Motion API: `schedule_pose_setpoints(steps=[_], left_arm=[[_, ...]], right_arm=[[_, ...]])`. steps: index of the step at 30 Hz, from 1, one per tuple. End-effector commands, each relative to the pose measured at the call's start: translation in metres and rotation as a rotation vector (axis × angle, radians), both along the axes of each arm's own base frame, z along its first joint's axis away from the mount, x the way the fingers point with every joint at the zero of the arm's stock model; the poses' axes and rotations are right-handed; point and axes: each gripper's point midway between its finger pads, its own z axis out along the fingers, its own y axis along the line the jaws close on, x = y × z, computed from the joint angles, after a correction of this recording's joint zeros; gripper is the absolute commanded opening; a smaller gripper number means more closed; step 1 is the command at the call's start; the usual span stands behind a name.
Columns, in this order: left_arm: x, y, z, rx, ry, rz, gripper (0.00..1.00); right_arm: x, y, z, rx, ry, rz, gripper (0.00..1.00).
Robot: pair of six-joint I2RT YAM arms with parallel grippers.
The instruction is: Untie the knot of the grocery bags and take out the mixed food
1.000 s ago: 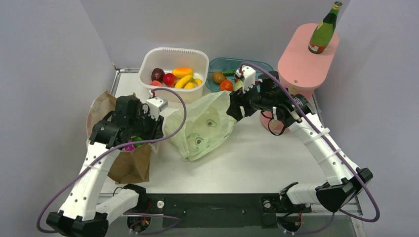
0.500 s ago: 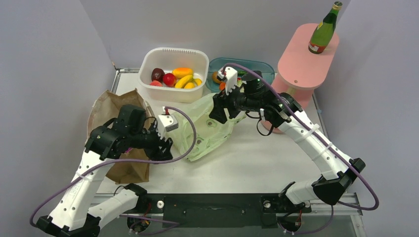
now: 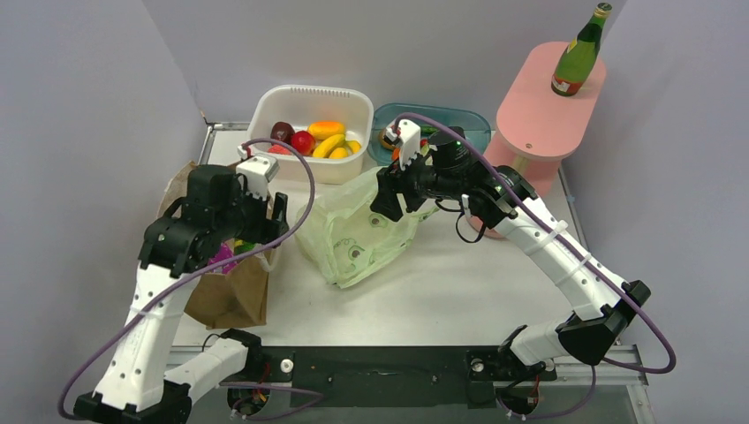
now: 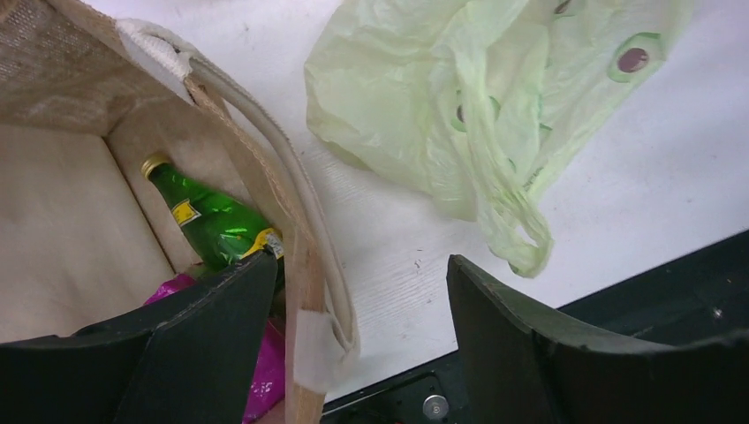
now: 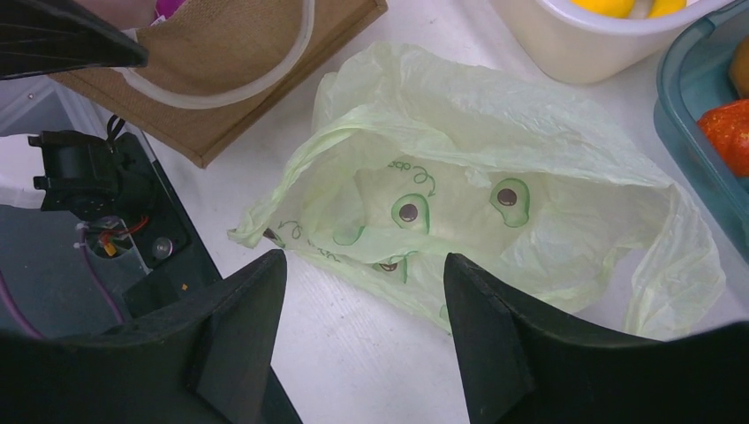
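The brown paper bag (image 3: pixel 225 287) stands open at the left, its white loop handle (image 4: pixel 291 190) in the left wrist view. Inside lie a green glass bottle (image 4: pixel 212 221) and a purple snack packet (image 4: pixel 265 375). My left gripper (image 3: pixel 269 230) is open over the bag's rim (image 4: pixel 362 265), one finger inside the bag, the other outside above the table. The pale green plastic bag (image 3: pixel 362 234) lies crumpled mid-table, its mouth loose. My right gripper (image 3: pixel 386 201) is open and empty, hovering above the plastic bag (image 5: pixel 459 203) at its far end (image 5: pixel 364 258).
A white tub (image 3: pixel 309 163) holds a banana and other fruit at the back. A teal bin (image 3: pixel 459 119) beside it holds red-orange fruit (image 5: pixel 729 132). A pink stand (image 3: pixel 539 110) at the back right carries another green bottle (image 3: pixel 578 57). The black base rail (image 3: pixel 380 367) runs along the near edge.
My left gripper swung out toward the plastic bag, then came back left over the brown bag's rim. My right gripper moved left over the plastic bag and now holds still.
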Motion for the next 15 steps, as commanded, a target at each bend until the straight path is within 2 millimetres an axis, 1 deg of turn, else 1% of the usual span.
schedule_pose_setpoints(steps=[1, 4, 6, 7, 8, 9, 10, 11, 12, 14, 15], left_arm=[[0.033, 0.011, -0.015, 0.011, 0.002, 0.171, 0.69], [0.048, 0.035, -0.040, 0.119, 0.037, 0.315, 0.69], [0.053, 0.042, -0.054, 0.172, 0.048, 0.334, 0.69], [0.057, 0.041, -0.056, 0.178, 0.036, 0.323, 0.69], [0.056, 0.040, -0.063, 0.197, 0.043, 0.295, 0.61], [0.057, 0.035, -0.063, 0.192, 0.035, 0.261, 0.53], [0.054, 0.026, -0.067, 0.193, 0.043, 0.165, 0.34], [0.050, 0.018, -0.065, 0.185, 0.039, 0.112, 0.24], [0.045, 0.006, -0.065, 0.167, 0.041, 0.023, 0.11], [0.026, -0.021, -0.063, 0.131, 0.057, -0.148, 0.00], [0.013, -0.034, -0.063, 0.123, 0.065, -0.229, 0.00]], right_arm=[[0.005, -0.002, 0.016, 0.026, -0.064, -0.016, 0.61], [0.004, -0.005, 0.015, 0.020, -0.071, -0.020, 0.61], [0.002, -0.007, 0.015, 0.016, -0.075, -0.019, 0.61], [0.002, -0.008, 0.016, 0.016, -0.079, -0.021, 0.61], [0.002, -0.009, 0.014, 0.014, -0.079, -0.020, 0.62], [0.001, -0.009, 0.015, 0.015, -0.079, -0.019, 0.62], [0.001, -0.009, 0.014, 0.014, -0.077, -0.018, 0.62], [0.000, -0.009, 0.015, 0.017, -0.077, -0.014, 0.61], [-0.001, -0.009, 0.015, 0.017, -0.076, -0.012, 0.61], [-0.001, -0.009, 0.014, 0.018, -0.074, -0.012, 0.61], [-0.001, -0.008, 0.014, 0.018, -0.072, -0.010, 0.61]])
